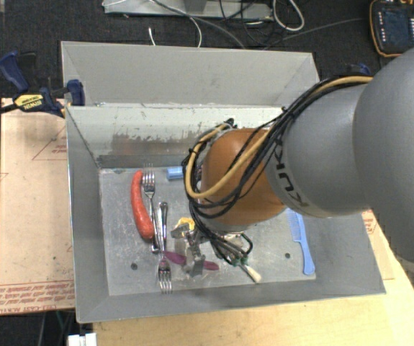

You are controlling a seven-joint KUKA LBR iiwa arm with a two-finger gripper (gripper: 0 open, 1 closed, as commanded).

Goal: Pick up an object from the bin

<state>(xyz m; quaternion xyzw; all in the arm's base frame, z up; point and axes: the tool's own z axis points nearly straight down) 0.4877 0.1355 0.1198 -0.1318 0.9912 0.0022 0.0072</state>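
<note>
- The gripper point(192, 254) is low in the near-middle of the bin point(84, 215), tucked under the arm's orange cover point(239, 182) and its loop of cables point(207, 193). Honestly I can't tell whether it's apart or together; that whole area is a tangle from this angle.
- Closest things to it: a purple piece point(201, 266) right at its tip, a yellow bit point(183, 226) just on its far-left side, and a white-and-green stick point(250, 271) just to the right. My guess is the purple piece is the target, but nothing is visibly clamped, so I wouldn't call it held.
- Just left of that lie two forks: the far fork point(149, 184), and the near fork point(165, 278) with its tines toward the near wall. An orange sausage-shaped thing point(142, 206) lies alongside them.
- Well apart from all that: a blue comb point(302, 245) on the right and a small blue block point(175, 171) by the far wall.
- What could go wrong, as I see it:
  - The purple piece looks small and flat, so it could squirt out sideways on closing, or a lift could come up with nothing.
  - The near fork is right beside it, so a close could nip the handle too and drag it, or lift both and drop one.
  - The dangling cables hang low near the clutter and could snag or sweep the yellow bit.
</note>
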